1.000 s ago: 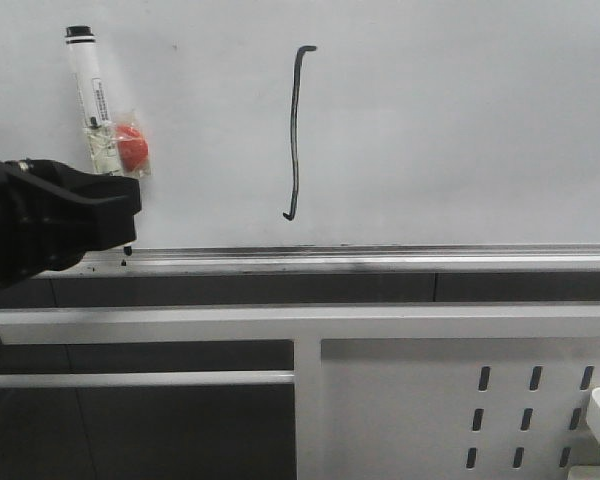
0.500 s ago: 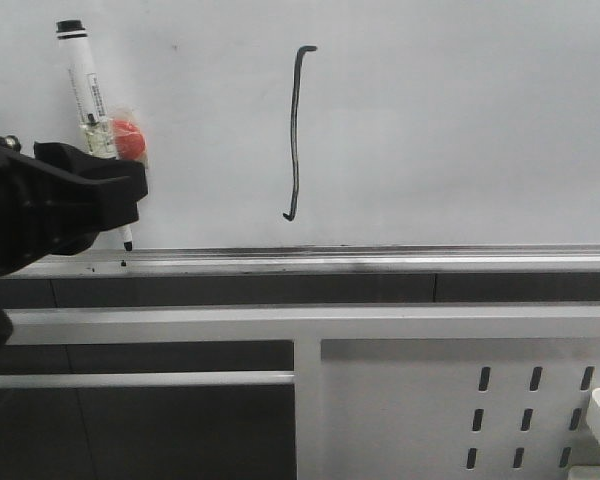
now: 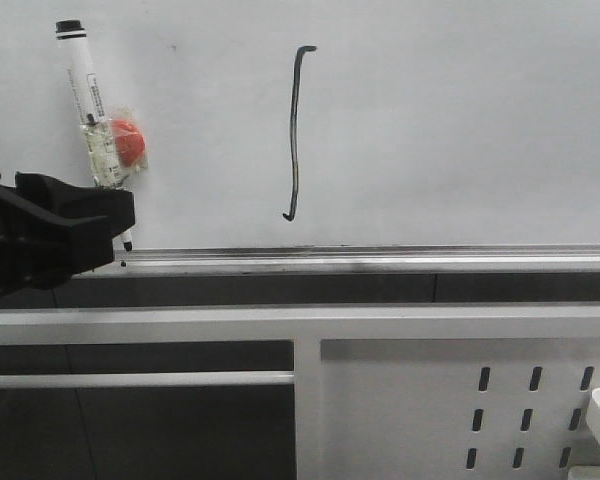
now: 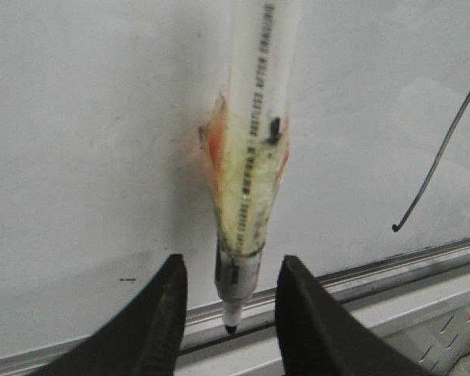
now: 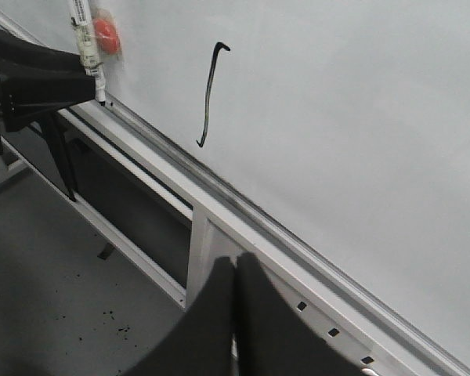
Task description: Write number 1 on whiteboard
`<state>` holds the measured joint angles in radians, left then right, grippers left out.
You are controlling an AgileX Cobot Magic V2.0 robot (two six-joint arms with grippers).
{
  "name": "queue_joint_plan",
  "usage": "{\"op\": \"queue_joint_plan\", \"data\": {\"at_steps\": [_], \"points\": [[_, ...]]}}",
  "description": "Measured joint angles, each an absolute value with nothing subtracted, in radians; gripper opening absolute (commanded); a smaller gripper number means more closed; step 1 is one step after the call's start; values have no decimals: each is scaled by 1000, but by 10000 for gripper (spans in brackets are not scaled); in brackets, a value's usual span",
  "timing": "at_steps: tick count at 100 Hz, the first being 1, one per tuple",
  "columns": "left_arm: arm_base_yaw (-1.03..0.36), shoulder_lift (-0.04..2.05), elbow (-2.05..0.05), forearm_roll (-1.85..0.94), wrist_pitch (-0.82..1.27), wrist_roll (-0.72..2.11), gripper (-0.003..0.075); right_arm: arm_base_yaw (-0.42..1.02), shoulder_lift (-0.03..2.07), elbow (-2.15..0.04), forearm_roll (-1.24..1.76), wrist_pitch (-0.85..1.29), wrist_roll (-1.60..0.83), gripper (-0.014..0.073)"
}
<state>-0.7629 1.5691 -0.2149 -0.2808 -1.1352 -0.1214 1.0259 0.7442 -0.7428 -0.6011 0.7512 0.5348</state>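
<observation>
Matte black grippers on both arms

The left gripper (image 3: pixel 120 215) is a blocky, angular black housing with flat faces and a small silver screw at its upper edge; its two fingers (image 4: pixel 160 325) are smooth, dark and curved, tapering to rounded tips. The right gripper (image 5: pixel 235 270) shows two plain black fingers with soft, unmarked surfaces

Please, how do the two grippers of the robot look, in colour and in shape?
Both are matte black. The left gripper has two curved fingers that narrow toward the tips; from the front it looks blocky and angular. The right gripper shows two smooth, tapered black fingers. No cables or markings are visible.
</observation>
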Motion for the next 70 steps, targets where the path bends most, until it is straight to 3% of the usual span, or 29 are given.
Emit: {"op": "queue_joint_plan", "data": {"at_steps": [26, 52, 70], "points": [[-763, 1443, -134, -220, -1136, -123, 216, 1026, 730, -724, -624, 681, 535, -55], [-763, 1286, 2, -188, -1131, -123, -20, 1026, 581, -558, -643, 589, 542, -49], [-763, 1240, 2, -153, -1137, -123, -20, 1026, 411, -408, -643, 586, 552, -50]]}}
